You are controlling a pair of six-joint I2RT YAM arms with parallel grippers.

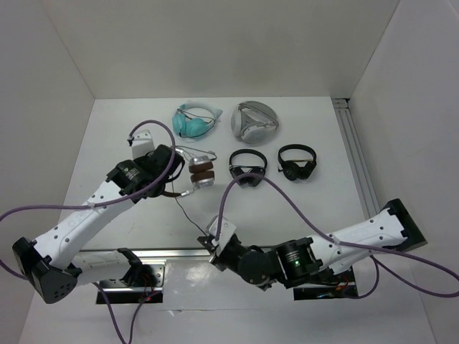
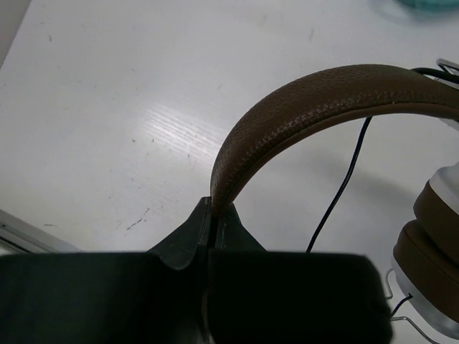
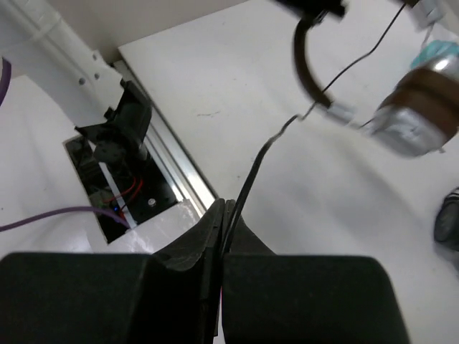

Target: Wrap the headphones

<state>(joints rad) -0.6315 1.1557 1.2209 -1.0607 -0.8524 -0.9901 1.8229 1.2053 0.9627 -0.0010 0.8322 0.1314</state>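
Observation:
The headphones (image 1: 201, 173), with silver earcups and brown pads, hang well above the table left of centre. My left gripper (image 1: 172, 184) is shut on the brown headband (image 2: 308, 100), pinching it near its middle between the fingertips (image 2: 214, 218). The thin black cable (image 1: 192, 217) runs from the earcups toward the near edge. There my right gripper (image 1: 211, 241) is shut on it. In the right wrist view the cable (image 3: 252, 175) rises out of the closed gripper (image 3: 228, 213) toward the earcups (image 3: 418, 115).
A teal pair (image 1: 195, 120) and a pale grey pair (image 1: 254, 122) lie at the back. Two small black headphones (image 1: 247, 166) (image 1: 297, 162) lie right of the held pair. An aluminium rail (image 1: 172, 252) runs along the near edge, another rail (image 1: 356, 158) along the right.

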